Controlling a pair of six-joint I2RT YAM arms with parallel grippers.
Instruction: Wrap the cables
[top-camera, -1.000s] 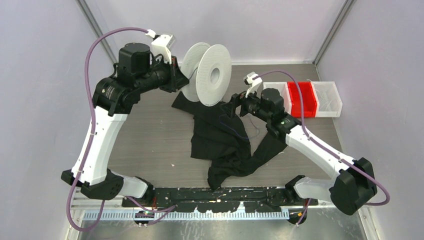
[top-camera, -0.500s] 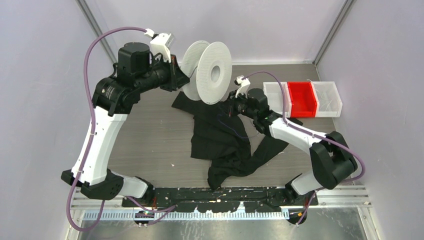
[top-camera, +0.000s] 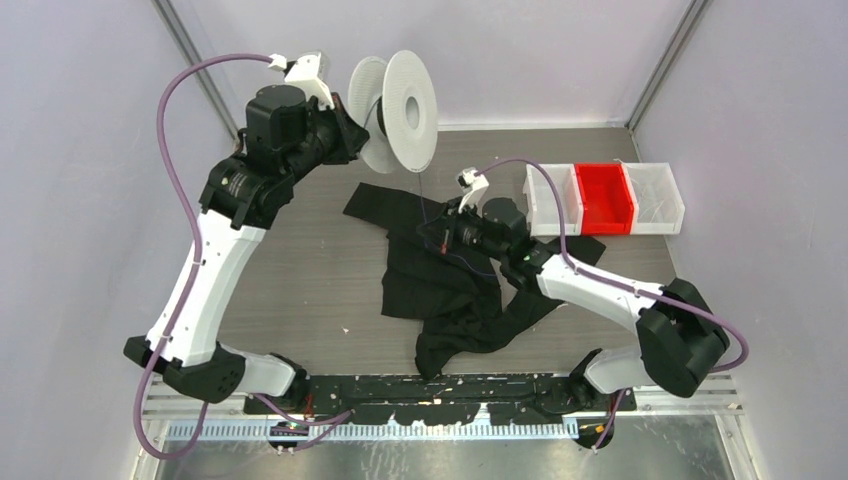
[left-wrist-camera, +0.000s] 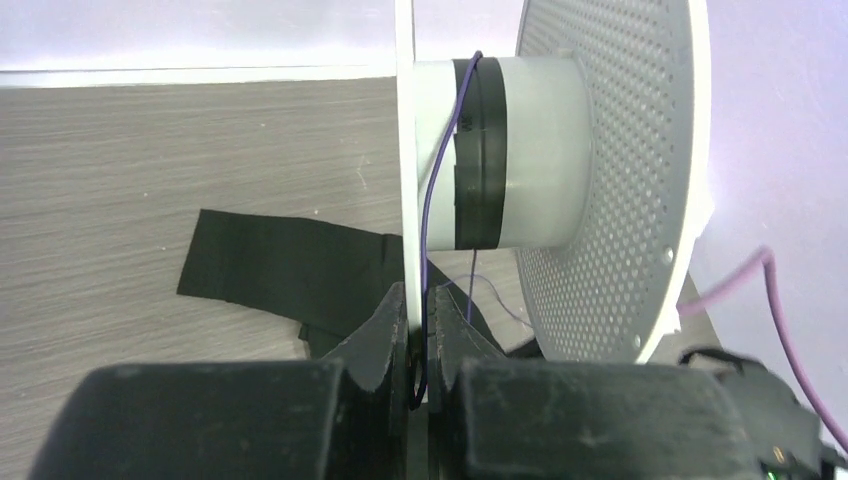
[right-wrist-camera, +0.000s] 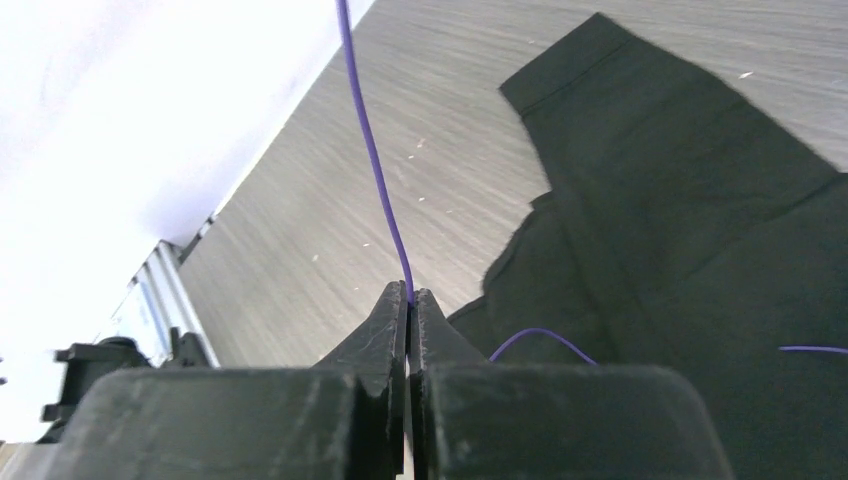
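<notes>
The white spool is held off the table at the back, my left gripper shut on the edge of its near flange. In the left wrist view my gripper pinches that flange, and the thin purple cable runs down beside it from the taped hub. A taut stretch of cable drops from the spool to my right gripper, well above the black cloth. The right wrist view shows that gripper shut on the cable, with a loose loop lying on the cloth.
A crumpled black cloth covers the middle of the table. At the back right stand a red bin and clear bins. The back wall is behind the spool.
My right gripper slid left over the cloth and shut on the cable. My left arm moved the spool toward the back, turning it, and the cable pulled taut.
</notes>
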